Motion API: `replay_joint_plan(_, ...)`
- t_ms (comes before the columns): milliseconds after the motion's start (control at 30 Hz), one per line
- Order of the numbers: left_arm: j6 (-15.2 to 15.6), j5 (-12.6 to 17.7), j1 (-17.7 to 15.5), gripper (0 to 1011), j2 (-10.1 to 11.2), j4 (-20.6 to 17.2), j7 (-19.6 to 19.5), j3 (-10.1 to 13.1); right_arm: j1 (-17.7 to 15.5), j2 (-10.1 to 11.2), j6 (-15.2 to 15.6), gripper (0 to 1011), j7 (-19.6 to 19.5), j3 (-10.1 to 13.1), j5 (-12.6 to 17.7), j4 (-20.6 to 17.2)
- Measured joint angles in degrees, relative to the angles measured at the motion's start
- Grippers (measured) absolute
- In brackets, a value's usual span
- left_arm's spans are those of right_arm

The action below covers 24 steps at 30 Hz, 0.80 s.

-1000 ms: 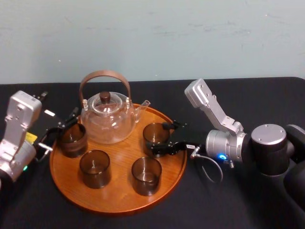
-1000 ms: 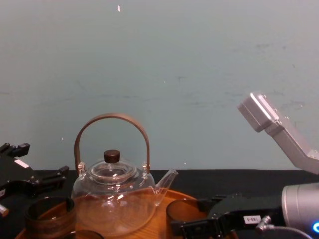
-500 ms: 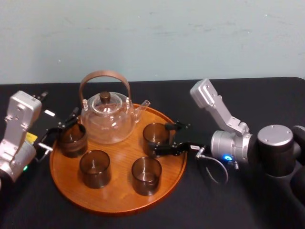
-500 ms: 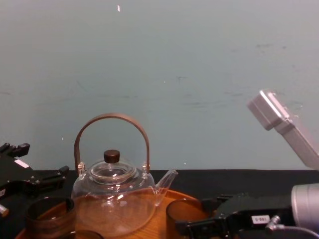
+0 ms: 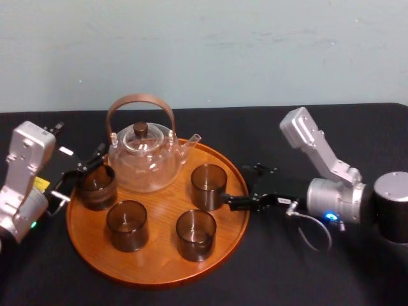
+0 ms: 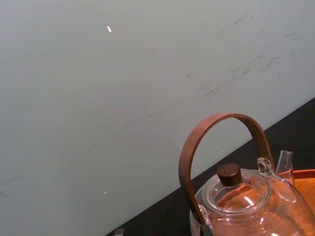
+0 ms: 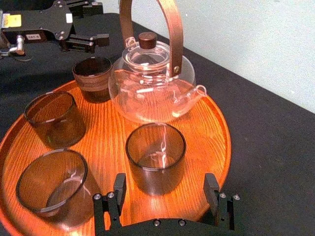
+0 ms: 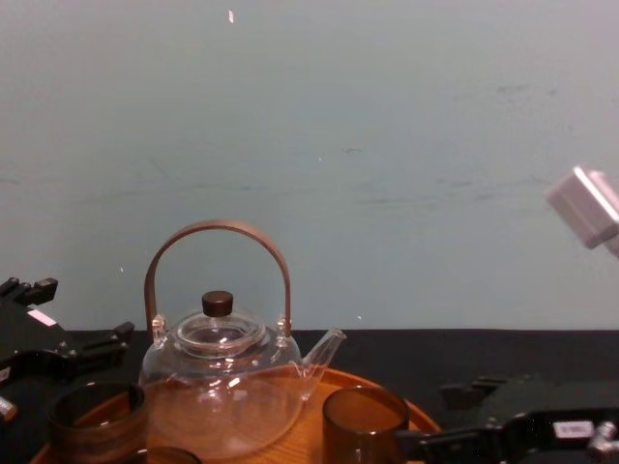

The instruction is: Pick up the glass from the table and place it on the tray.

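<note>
Right hand (image 5: 245,187) withdrew; glass (image 5: 208,185) stands, apparently free, just ahead.

We see even, fairly bright light. Small white glints sit on the lid and belly of the clear glass teapot with arched brown handle (image 7: 147,83) and inside the small smoky brown-grey glass tumbler (image 7: 156,157) just in front of it. The large round orange-brown wooden tray (image 7: 216,132) under the teapot glows vividly, with only soft, faint shadows. The pale wall (image 8: 387,145) behind the teapot is evenly lit, and the black tabletop (image 5: 223,121) around it stays dark and matte.
</note>
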Motion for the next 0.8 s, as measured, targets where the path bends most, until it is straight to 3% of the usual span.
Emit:
replay_joint_plan(267, 0.00, 0.00, 0.00, 1001, 0.00, 0.00, 0.00, 0.00, -3.33, 4.79, -0.25, 1002, 0.45, 2.24, 1.93, -5.35)
replay_joint_plan(467, 0.00, 0.00, 0.00, 1001, 0.00, 0.00, 0.00, 0.00, -5.25, 7.19, -0.73, 1002, 0.11, 3.91, 3.34, -7.78)
replay_joint_plan(800, 0.00, 0.00, 0.00, 1001, 0.00, 0.00, 0.00, 0.00, -7.53, 7.71, -2.19, 1002, -4.44, 7.99, 5.51, -9.72)
